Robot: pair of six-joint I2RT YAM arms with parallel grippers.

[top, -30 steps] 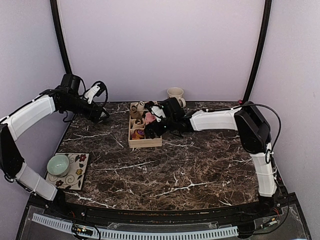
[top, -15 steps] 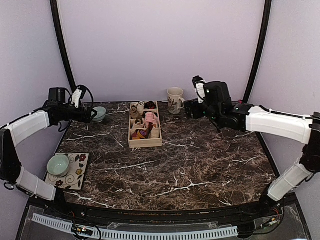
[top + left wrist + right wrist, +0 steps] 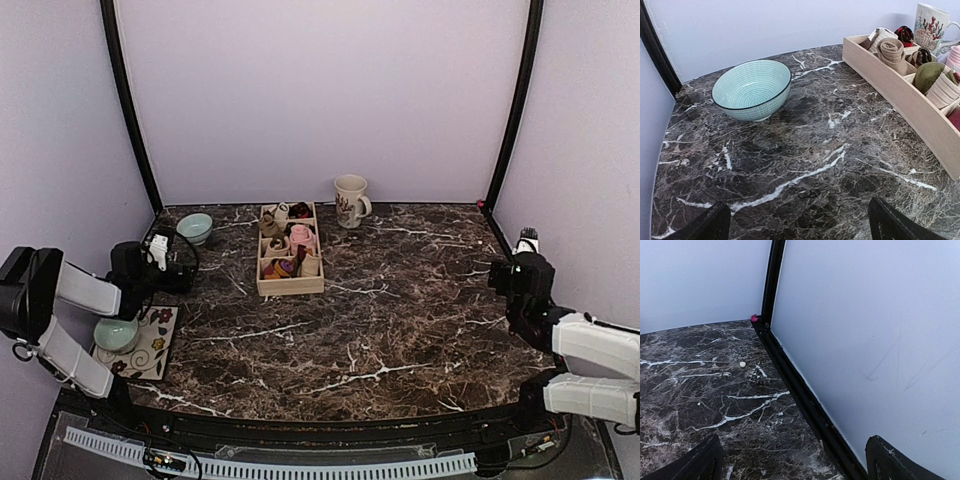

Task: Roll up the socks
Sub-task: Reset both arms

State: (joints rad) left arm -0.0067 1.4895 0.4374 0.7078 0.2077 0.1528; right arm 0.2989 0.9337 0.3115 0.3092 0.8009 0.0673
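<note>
The socks [image 3: 288, 245] sit bundled in the wooden tray [image 3: 290, 287], upper centre of the top view, its long axis running top to bottom. The left end effector [image 3: 183, 272], spread and empty, is nearer, at its left. The right end effector [image 3: 524, 243], spread too, sits far right.

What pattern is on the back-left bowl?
The bowl is pale turquoise with fine white grid lines, dark rim; left wrist view.
</note>
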